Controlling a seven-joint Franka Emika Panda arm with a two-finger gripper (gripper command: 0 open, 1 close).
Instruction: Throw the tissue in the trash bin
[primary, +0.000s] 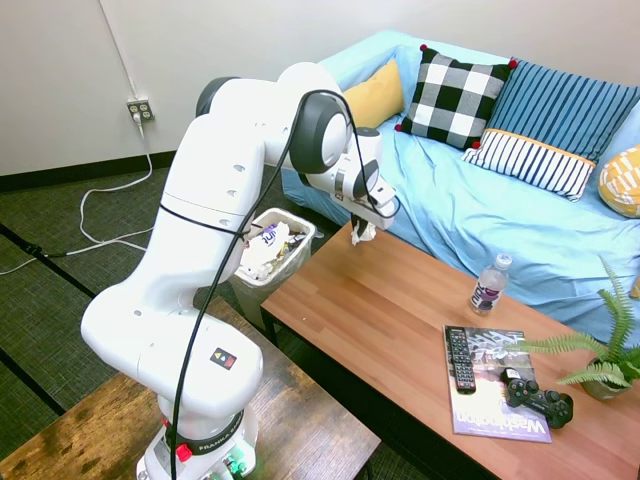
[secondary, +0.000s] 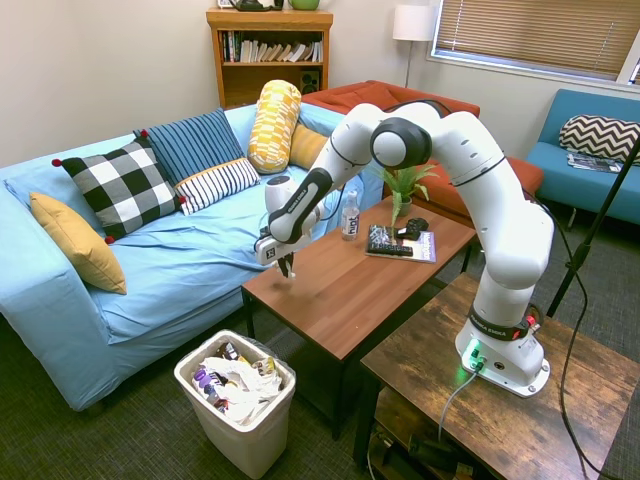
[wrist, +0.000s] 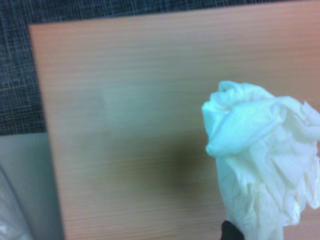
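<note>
We see our tool (primary: 360, 232) pinching the crumpled white paper tissue (primary: 361, 233), lifted clear above the corner of the brown wooden surface (primary: 400, 330). The off-white rectangular trash bin (primary: 292, 258) stands on the floor just beside that corner, already holding wrappers, so the wad likely hangs high for carrying across.

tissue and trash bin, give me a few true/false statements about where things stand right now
1. The gripper holds the tissue above the coffee table. True.
2. The tissue is already inside the trash bin. False: it hangs over the table's end, not over the bin.
3. The trash bin is empty. False: it holds wrappers and papers.
4. A water bottle stands upright on the table. True.
5. The game controller lies on the sofa. False: it rests on the magazine.
</note>
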